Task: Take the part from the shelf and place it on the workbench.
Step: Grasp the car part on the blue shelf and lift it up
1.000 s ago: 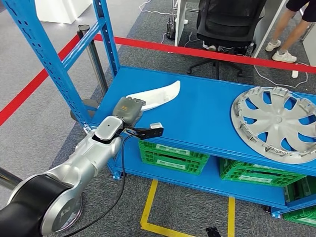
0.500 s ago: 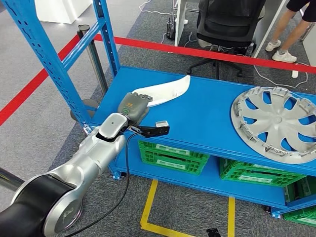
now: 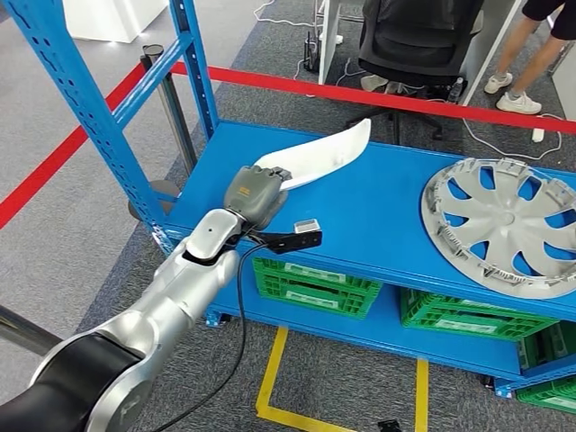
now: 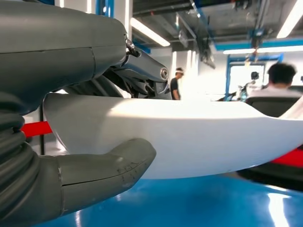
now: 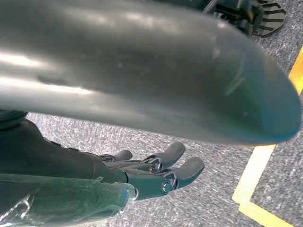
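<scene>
White part in the left hand, over the shelf

The long white part is being gripped at its near end by the left hand, thumb under and fingers over, its long axis running away to the right above the blue shelf. The right hand is hanging by the floor, fingers loosely spread, holding nothing.
</scene>
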